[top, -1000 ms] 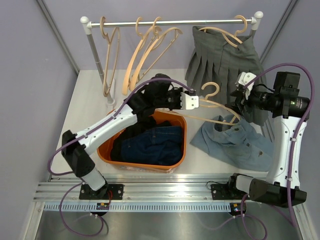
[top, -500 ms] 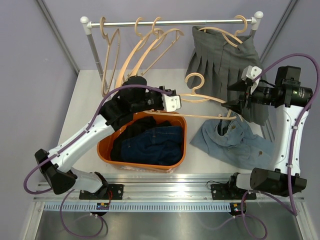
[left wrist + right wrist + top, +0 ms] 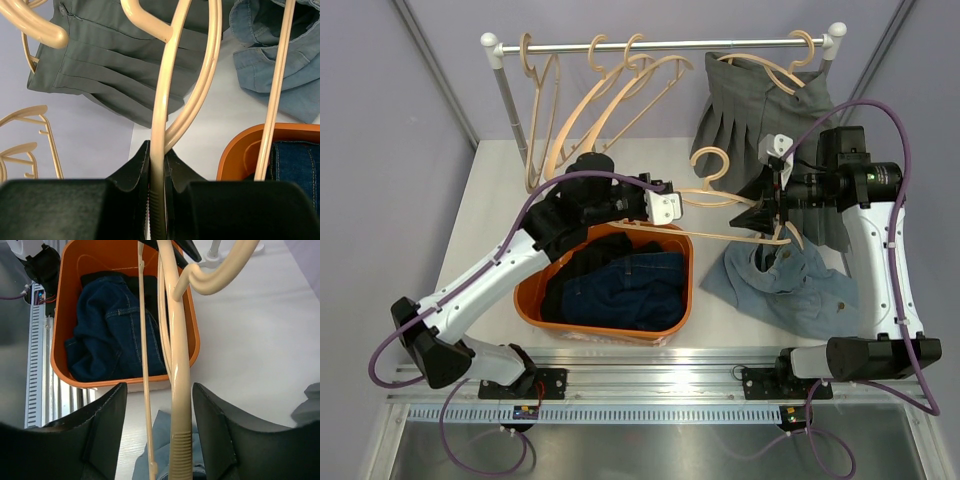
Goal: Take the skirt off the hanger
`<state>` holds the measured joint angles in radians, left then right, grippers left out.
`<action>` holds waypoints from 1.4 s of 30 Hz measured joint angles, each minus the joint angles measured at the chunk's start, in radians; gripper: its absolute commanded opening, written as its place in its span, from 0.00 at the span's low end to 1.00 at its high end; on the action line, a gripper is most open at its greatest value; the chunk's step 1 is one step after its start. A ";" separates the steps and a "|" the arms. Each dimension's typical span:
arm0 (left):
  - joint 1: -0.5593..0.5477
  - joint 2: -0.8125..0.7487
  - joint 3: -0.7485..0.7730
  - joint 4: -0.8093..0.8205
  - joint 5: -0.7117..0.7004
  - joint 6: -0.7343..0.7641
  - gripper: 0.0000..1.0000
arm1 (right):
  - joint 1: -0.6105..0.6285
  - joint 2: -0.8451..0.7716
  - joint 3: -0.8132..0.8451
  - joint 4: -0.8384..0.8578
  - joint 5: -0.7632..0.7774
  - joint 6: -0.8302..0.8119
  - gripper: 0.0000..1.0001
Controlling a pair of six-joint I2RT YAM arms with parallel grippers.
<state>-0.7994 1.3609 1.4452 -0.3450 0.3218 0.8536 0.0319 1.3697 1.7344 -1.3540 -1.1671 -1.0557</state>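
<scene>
Left gripper (image 3: 157, 150): jaws pinched hard on one shoulder arm of a bare beige plastic hanger (image 3: 159, 110), held near its end only. Right gripper (image 3: 160, 390): fingers spread, the same hanger's arm and thin lower bar passing between them with no squeeze visible. The hanger spans the gap above the orange plastic basket (image 3: 100, 255) of dark jeans and a crumpled blue denim skirt (image 3: 800, 290). Its hook sits close to the hem of the grey pleated skirt (image 3: 760, 125), which hangs on its own beige hanger (image 3: 775, 70) at the right end of the white rail (image 3: 660, 44), not yet removed. Risks: a single-end pinch may let the hanger pivot or slip. The free hook could catch a pleat and drag the skirt or rail. The open right fingers could knock the bar if they close off-centre.
</scene>
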 measured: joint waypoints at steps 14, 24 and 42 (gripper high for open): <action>-0.003 0.035 0.019 0.004 0.026 0.007 0.02 | -0.006 -0.017 -0.020 0.025 0.076 0.083 0.00; 0.006 0.039 0.018 0.156 -0.035 -0.162 0.99 | -0.008 -0.142 -0.075 0.038 0.183 0.198 0.00; 0.009 -0.182 0.044 0.229 -0.424 -0.446 0.99 | -0.014 -0.200 -0.096 0.193 0.581 0.501 0.00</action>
<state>-0.7902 1.1793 1.4895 -0.1158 -0.1020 0.4080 0.0174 1.1698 1.6382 -1.1610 -0.5861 -0.5545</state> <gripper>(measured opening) 0.987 0.226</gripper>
